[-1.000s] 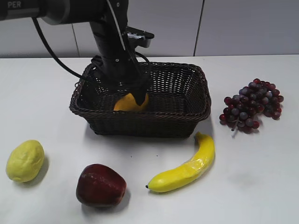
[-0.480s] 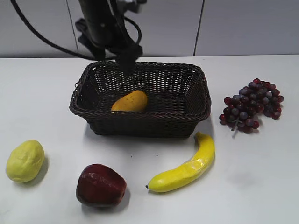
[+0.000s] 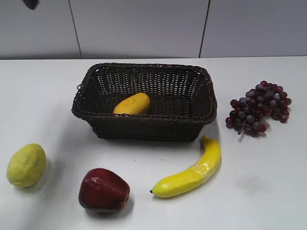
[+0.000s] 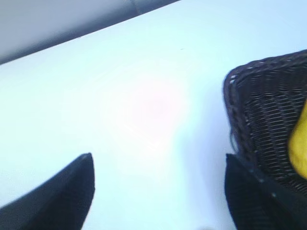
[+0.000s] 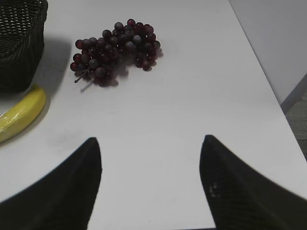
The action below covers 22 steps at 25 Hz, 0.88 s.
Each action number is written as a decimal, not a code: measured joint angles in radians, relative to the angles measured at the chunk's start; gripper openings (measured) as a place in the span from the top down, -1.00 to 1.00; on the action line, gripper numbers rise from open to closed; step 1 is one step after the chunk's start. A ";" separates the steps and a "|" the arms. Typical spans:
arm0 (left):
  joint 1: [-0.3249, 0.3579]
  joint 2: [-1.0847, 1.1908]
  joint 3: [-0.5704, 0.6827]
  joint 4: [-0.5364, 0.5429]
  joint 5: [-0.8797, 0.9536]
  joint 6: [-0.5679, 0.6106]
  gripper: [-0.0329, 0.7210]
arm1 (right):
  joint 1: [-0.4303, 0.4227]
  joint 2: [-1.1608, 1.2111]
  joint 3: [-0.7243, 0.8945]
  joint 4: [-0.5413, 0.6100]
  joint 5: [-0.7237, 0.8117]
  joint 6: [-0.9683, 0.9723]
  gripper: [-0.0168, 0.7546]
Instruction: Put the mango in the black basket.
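The orange-yellow mango [image 3: 132, 103] lies inside the black basket [image 3: 144, 122], on its floor left of the middle. In the left wrist view a sliver of the mango [image 4: 300, 146] shows inside the basket's corner [image 4: 249, 96] at the right edge. My left gripper [image 4: 158, 160] is open and empty, high over bare table left of the basket. In the exterior view only a dark tip of the left arm [image 3: 30, 4] shows at the top left. My right gripper [image 5: 151, 143] is open and empty over the table's right part.
A bumpy yellow lemon-like fruit [image 3: 26, 165], a dark red apple [image 3: 103, 189] and a banana [image 3: 192, 170] lie in front of the basket. Red grapes [image 3: 259, 109] lie to its right. The table's right edge [image 5: 283, 110] is close to the right gripper.
My left gripper has let go of the mango, risen out of the basket and swung away up and left, nearly out of the exterior view. The mango stays in the basket.
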 joint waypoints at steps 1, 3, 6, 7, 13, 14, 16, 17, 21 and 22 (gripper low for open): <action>0.036 -0.038 0.042 -0.008 0.000 -0.001 -0.74 | 0.000 0.000 0.000 0.000 0.000 0.000 -0.34; 0.099 -0.118 0.145 -0.020 0.002 -0.001 -0.72 | 0.000 0.000 0.000 0.000 0.000 0.000 -0.34; 0.161 -0.231 0.310 -0.022 0.006 -0.001 -0.69 | 0.000 0.000 0.000 0.000 0.000 0.000 -0.34; 0.176 -0.277 0.373 -0.022 0.007 -0.003 -0.69 | 0.000 0.000 0.000 0.000 0.000 0.000 -0.34; 0.194 -0.578 0.701 -0.029 0.013 -0.016 -0.66 | 0.000 0.000 0.000 0.000 0.000 0.000 -0.34; 0.194 -0.642 0.758 -0.030 0.011 -0.019 -0.66 | 0.000 0.000 0.000 0.000 0.000 0.000 -0.34; 0.194 -0.739 0.833 -0.030 0.011 -0.027 -0.66 | 0.000 0.000 0.000 0.000 0.000 0.000 -0.34; 0.194 -0.811 0.875 -0.030 0.013 -0.031 -0.66 | 0.000 0.000 0.000 0.000 0.000 0.000 -0.34; 0.194 -1.050 1.014 -0.030 0.014 -0.043 -0.66 | 0.000 0.000 0.000 0.000 0.000 0.000 -0.34; 0.194 -1.118 1.044 -0.030 0.015 -0.043 -0.66 | 0.000 0.000 0.000 0.000 0.000 0.000 -0.34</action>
